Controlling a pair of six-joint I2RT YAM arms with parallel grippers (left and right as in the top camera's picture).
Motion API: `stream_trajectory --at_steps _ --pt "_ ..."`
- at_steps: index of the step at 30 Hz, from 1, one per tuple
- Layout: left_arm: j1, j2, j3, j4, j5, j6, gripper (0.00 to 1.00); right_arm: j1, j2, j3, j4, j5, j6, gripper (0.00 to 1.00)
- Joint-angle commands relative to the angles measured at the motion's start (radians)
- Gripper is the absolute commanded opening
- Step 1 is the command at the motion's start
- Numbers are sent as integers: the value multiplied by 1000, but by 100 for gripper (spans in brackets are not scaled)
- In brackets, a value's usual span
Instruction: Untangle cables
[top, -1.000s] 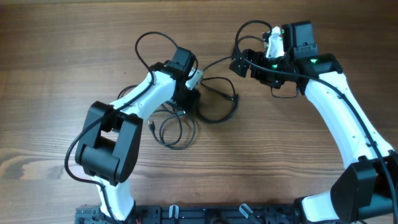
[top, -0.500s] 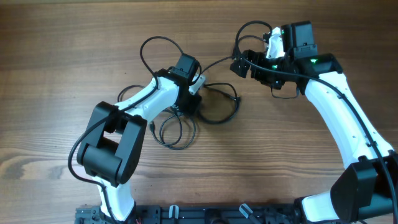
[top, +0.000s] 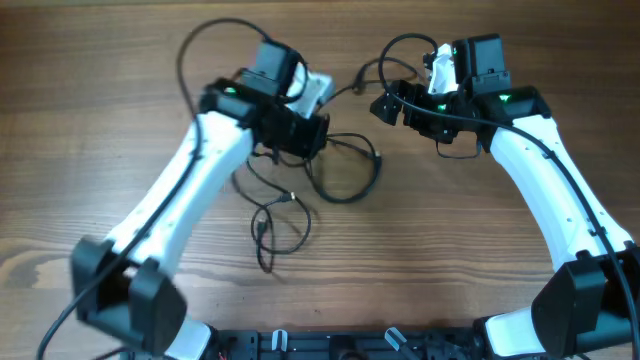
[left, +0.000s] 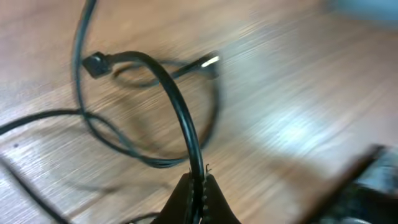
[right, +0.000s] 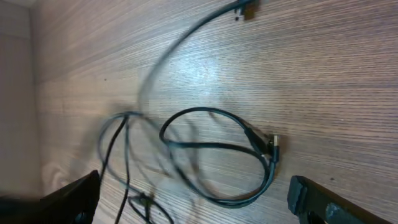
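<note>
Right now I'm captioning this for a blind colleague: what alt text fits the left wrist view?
The left gripper, jaws shut, pinches a thin black cable that arches up to a dark plug. Behind it, more cable loops and a whitish-tipped plug lie on the wooden table, slightly blurred.

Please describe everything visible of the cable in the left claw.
The cable is thin, black and smooth, like rubber. The left claw is shut on it. From there the cable arches upward and ends in a small angled black plug. It passes above another black loop with a whitish tip, lying on the wooden table.
</note>
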Motion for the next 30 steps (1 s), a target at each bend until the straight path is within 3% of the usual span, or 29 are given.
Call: stream_trajectory --at_steps 1,3,6,9,10,13,17,21,23,28,30 --pt "46 -20 18 -24 347 -10 4 -1 -18 2 0 10 0 99" --pt "93 -19 18 -14 566 -10 4 -1 -18 2 -1 10 0 99" --pt "159 -20 18 57 777 -42 4 -1 -18 2 -1 10 1 99" --pt "230 -21 18 285 1017 -246 4 0 -18 2 -2 10 1 99" --pt "244 -21 18 439 1096 -384 4 0 -18 2 -2 10 0 99" --pt "248 -22 18 822 1138 -741 4 2 -18 2 -2 10 0 99" --pt "248 -24 18 1607 1118 -1361 4 17 -18 2 -2 10 0 99" --pt "273 -24 18 2128 995 -1756 4 44 -18 2 -2 10 0 100" --pt "308 -24 18 2186 944 -1839 4 68 -18 2 -1 10 0 99" --pt "361 -24 18 2131 907 -1833 4 116 -18 2 0 -6 0 99" --pt "374 -24 18 2057 919 -1762 4 128 -18 2 1 -5 0 99"
